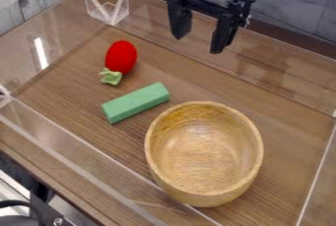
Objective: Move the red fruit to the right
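The red fruit (120,55) is a small matte rounded toy with a light green leafy cap at its lower left, lying on the wooden table at the left of the view. My gripper (199,35) hangs in the air at the top centre, pointing down, well to the right of the fruit and above it. Its two dark fingers stand apart, open, with nothing between them.
A flat green rectangular block (136,102) lies just below the fruit. A large wooden bowl (247,158) stands at the lower right. Clear plastic walls (79,151) ring the table, with a clear folded piece (108,6) at the back left.
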`<state>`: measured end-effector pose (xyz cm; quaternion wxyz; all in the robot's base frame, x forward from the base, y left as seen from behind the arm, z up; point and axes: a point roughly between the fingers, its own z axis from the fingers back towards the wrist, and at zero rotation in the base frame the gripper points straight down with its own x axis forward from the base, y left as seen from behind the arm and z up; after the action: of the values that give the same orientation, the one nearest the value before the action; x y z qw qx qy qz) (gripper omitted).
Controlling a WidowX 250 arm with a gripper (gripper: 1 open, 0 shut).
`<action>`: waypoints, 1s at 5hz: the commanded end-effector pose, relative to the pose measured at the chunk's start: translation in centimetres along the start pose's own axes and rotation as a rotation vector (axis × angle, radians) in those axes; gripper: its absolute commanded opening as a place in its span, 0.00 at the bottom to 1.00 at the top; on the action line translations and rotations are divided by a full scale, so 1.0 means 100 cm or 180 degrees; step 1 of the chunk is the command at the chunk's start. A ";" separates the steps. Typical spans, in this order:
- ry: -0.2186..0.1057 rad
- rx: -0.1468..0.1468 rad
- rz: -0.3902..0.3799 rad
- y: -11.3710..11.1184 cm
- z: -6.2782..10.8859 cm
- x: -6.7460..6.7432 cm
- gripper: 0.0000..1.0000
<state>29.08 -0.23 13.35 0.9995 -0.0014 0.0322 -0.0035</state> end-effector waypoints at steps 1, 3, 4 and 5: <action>0.0068 0.0004 0.0040 0.005 -0.009 -0.001 1.00; -0.0116 0.0046 0.0413 0.075 -0.013 -0.005 1.00; -0.0193 0.0042 0.0557 0.107 -0.016 -0.006 1.00; -0.0271 0.0039 0.0683 0.122 -0.024 -0.003 1.00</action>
<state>28.05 11.51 9.69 0.9948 0.0005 0.0137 0.1008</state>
